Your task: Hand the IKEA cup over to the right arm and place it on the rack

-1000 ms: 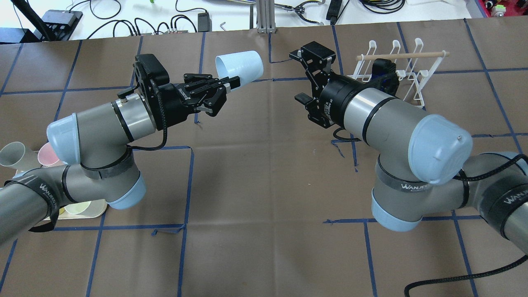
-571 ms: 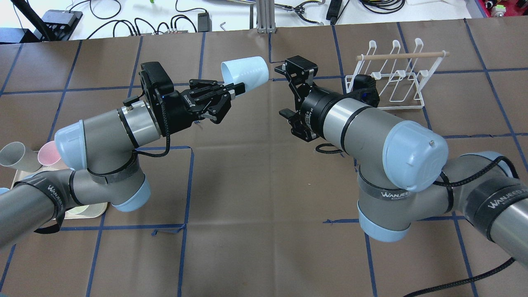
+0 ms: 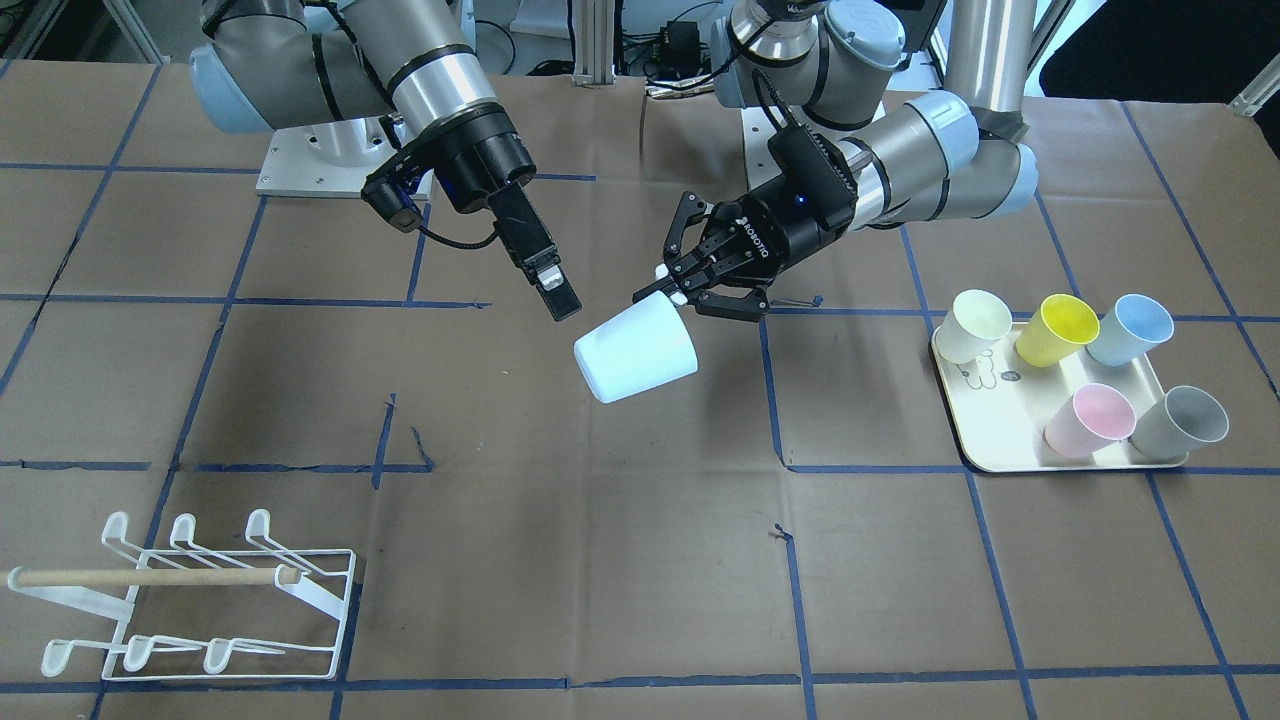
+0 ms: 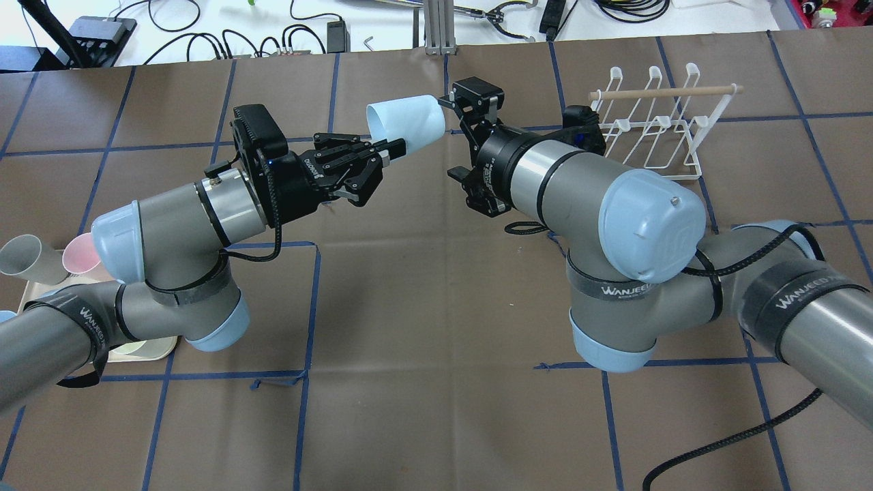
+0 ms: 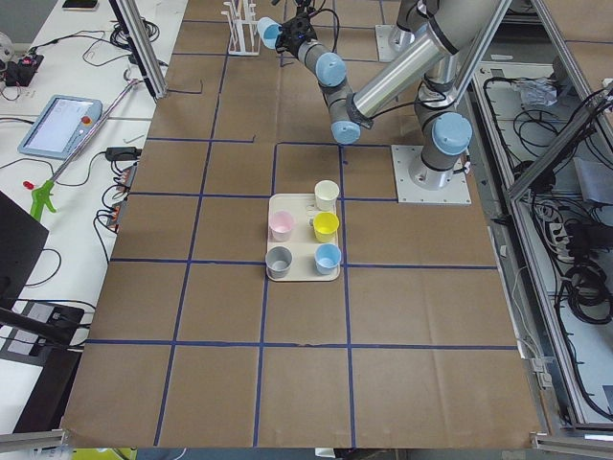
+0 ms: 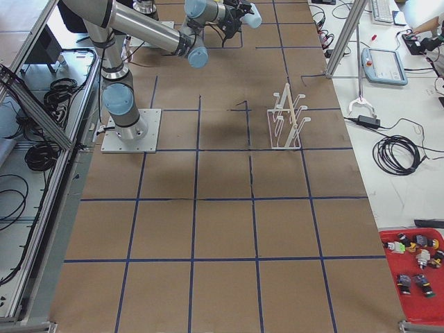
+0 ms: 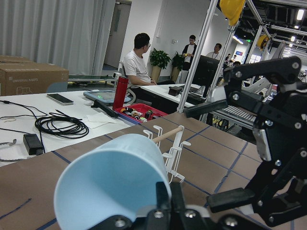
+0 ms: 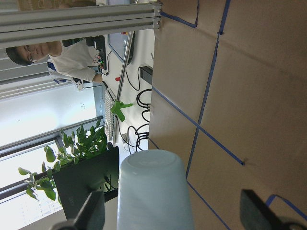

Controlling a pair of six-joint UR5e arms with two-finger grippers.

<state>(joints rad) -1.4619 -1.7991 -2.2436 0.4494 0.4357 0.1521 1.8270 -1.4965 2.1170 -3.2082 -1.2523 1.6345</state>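
Observation:
My left gripper (image 4: pixel 392 146) is shut on the rim of a pale blue cup (image 4: pixel 406 121) and holds it on its side in the air above the table's middle, base pointing to the right arm. The cup also shows in the front view (image 3: pixel 637 352), with the left gripper (image 3: pixel 668 290) behind it. My right gripper (image 4: pixel 450 136) is open, its jaws on either side of the cup's base. In the right wrist view the cup (image 8: pixel 153 191) sits between the spread fingers (image 8: pixel 91 211), with gaps on both sides. The white wire rack (image 4: pixel 655 123) stands behind the right arm.
A cream tray (image 3: pixel 975 430) on the left arm's side holds several upright cups: cream, yellow, blue, pink and grey. The rack (image 3: pixel 190 600) with its wooden dowel stands near the table's far right corner. Cables and tools lie beyond the table's far edge.
My right arm has swung left toward the cup, so its open jaws now flank the cup's base. My left arm shifted slightly right at first, then held still.

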